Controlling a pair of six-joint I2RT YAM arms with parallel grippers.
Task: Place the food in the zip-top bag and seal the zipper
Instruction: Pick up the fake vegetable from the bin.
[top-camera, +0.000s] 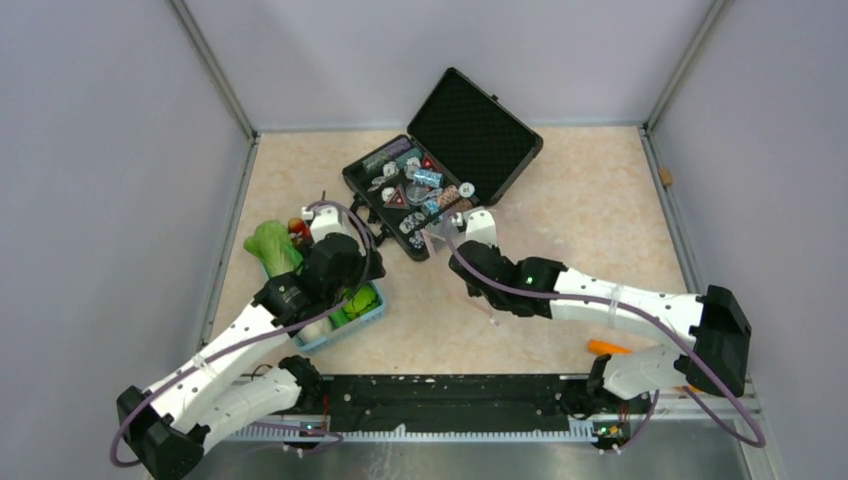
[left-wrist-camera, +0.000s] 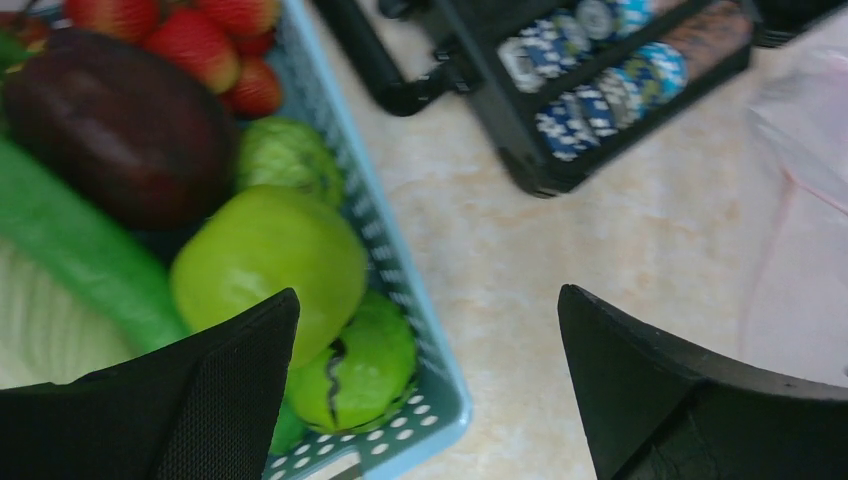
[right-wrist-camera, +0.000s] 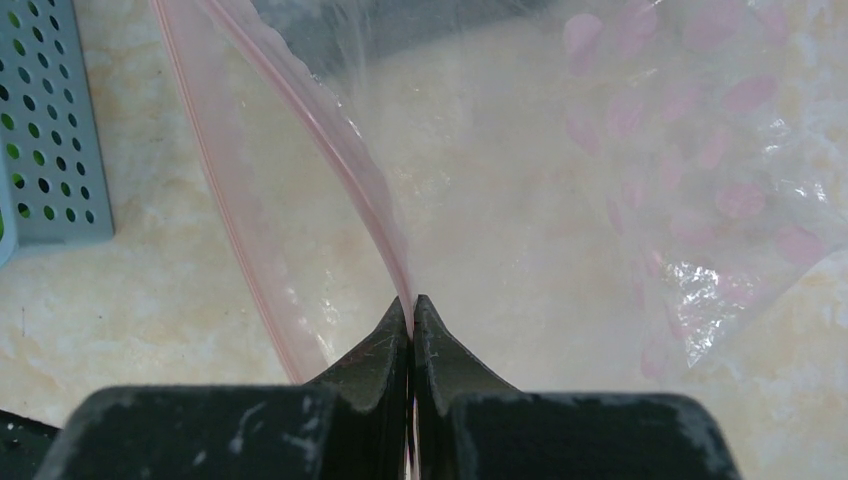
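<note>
While the right fingers (right-wrist-camera: 378, 350) pinch the zipper (right-wrist-camera: 335, 160) of the bag (right-wrist-camera: 620, 200), which hangs down to the worktop (right-wrist-camera: 150, 300), the left fingers (left-wrist-camera: 215, 400) stand wide apart and empty over the basket (left-wrist-camera: 395, 260) holding the apple (left-wrist-camera: 265, 255), cucumber (left-wrist-camera: 80, 250) and purple piece (left-wrist-camera: 120, 125).

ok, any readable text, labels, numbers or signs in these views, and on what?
No legible text in any view.
Chips in the black case: printed faces, too small from the top camera, blurred in the left wrist view.
Red triangle piece: marking too small to read.
Zip-top bag: pink ovals only, no lettering.
Basket: no label visible.
</note>
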